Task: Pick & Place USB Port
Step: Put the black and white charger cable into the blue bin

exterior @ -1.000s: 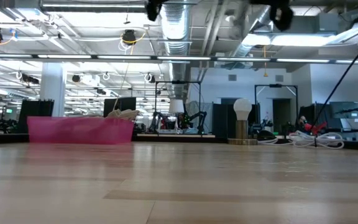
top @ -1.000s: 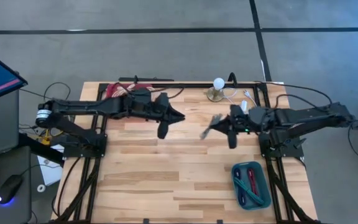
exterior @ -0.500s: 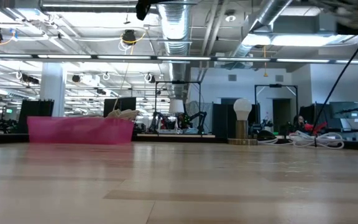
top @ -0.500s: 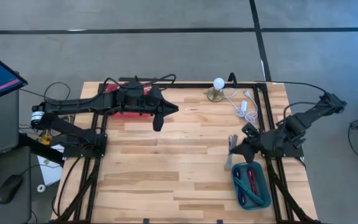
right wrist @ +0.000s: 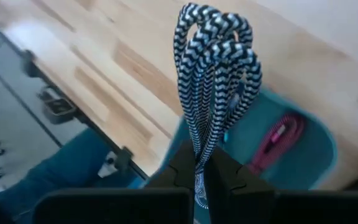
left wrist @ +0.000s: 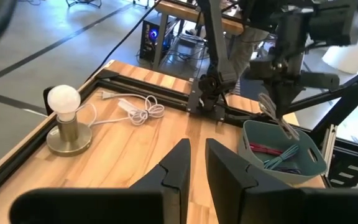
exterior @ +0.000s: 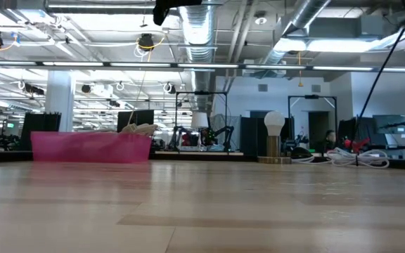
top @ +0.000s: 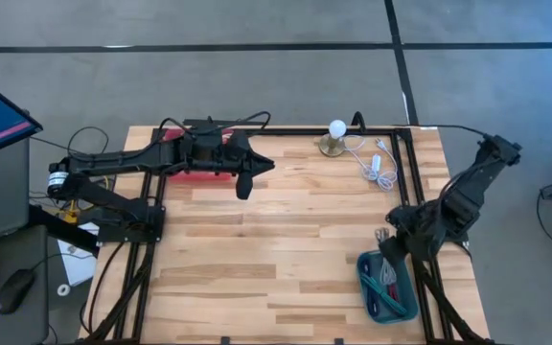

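A black-and-white braided USB cable point(right wrist: 215, 68), bundled in loops, is in my right gripper point(right wrist: 199, 163), which is shut on it. That gripper point(top: 388, 254) hovers over the teal bin point(top: 401, 299) near the table's near right corner. The bin holds pink and blue cables. In the left wrist view the right gripper point(left wrist: 272, 96) points down, with the cable point(left wrist: 277, 117) dangling over the bin point(left wrist: 312, 163). My left gripper point(top: 243, 188) waits, shut, above the table's far left part, beside a pink bin point(top: 186, 172). My right gripper pinches the braided cable bundle point(right wrist: 199, 146) between its two fingers, several strands together. It comes from above, pointing down. The loops point(left wrist: 282, 124) hang below the fingers over the teal bin's opening. I cannot tell whether the lowest loop touches anything inside.
A small lamp with a white bulb point(top: 335, 135) stands at the far edge, and a white cord point(top: 373, 159) lies coiled beside it. The pink bin point(exterior: 90, 146) sits at the far left. Bare wood stretches across the middle and near left point(top: 247, 268).
My right gripper has swung from the table's middle toward the near right corner, carrying the braided cable, and has tipped to point down over the teal bin. My left gripper has drawn back a little toward the far left, then stayed still.
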`<action>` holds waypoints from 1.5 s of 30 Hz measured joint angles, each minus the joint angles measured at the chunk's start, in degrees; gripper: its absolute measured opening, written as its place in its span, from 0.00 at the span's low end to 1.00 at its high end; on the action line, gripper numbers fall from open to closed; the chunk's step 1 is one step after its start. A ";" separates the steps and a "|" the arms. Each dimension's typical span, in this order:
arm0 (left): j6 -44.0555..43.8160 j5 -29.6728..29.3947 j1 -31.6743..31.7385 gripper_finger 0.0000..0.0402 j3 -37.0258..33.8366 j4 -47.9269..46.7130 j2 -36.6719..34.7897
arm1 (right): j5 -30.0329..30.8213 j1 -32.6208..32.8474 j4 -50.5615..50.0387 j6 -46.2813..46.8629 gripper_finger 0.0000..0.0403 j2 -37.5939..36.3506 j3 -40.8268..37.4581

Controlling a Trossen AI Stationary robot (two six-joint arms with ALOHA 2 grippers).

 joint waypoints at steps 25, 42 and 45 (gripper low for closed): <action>2.36 -0.02 0.00 0.12 -0.02 -0.02 0.02 | -20.13 0.39 3.05 7.35 0.00 22.35 0.02; 2.38 -0.02 0.00 0.12 -0.04 0.00 0.04 | -22.18 2.21 5.96 4.55 0.15 28.73 0.02; 2.37 -0.02 0.00 0.12 -0.04 0.00 0.04 | -24.37 1.71 8.08 2.92 0.18 28.16 0.02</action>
